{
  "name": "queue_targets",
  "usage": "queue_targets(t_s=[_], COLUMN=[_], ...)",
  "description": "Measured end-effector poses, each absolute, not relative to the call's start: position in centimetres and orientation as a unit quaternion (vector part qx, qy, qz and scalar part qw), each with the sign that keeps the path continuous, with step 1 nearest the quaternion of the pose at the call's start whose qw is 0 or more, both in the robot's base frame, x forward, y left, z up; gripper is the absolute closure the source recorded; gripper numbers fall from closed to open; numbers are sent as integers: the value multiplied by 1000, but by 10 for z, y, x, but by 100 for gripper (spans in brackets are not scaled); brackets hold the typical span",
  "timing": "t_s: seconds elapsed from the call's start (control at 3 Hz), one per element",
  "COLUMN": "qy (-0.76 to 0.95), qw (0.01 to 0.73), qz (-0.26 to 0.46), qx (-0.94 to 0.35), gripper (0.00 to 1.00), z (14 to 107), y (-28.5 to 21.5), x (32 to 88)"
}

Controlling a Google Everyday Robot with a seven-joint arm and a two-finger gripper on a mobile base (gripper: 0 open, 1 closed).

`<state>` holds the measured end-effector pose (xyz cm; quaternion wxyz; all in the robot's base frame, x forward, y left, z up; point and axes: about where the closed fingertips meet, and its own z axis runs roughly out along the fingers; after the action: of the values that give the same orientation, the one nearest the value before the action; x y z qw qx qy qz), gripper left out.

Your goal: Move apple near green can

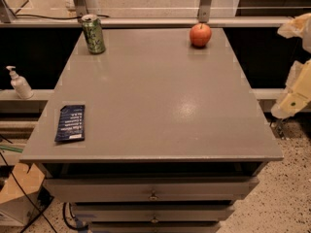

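The red-orange apple [200, 34] sits at the far right corner of the grey table top [155, 101]. The green can [93, 34] stands upright at the far left corner, about a table's width from the apple. My gripper [290, 100] shows as pale cream parts at the right edge of the view. It is off the table's right side, level with the middle of the table. It is well apart from the apple and holds nothing that I can see.
A flat dark-blue packet [71, 123] lies near the front left corner. A white pump bottle [19, 83] stands on a ledge left of the table. Drawers [153, 191] sit below the front edge. A rail runs behind the table.
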<state>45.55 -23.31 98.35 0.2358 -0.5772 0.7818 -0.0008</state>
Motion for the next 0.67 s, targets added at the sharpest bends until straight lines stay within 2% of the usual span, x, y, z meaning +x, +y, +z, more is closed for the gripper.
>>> queue_targets(t_s=[0.33,0.67], qy=[765,762], qw=[318,328], qz=[45,56], qx=[-558,-555], gripper=[0,0], z=[989,991], y=[-224,-218], x=[487,489])
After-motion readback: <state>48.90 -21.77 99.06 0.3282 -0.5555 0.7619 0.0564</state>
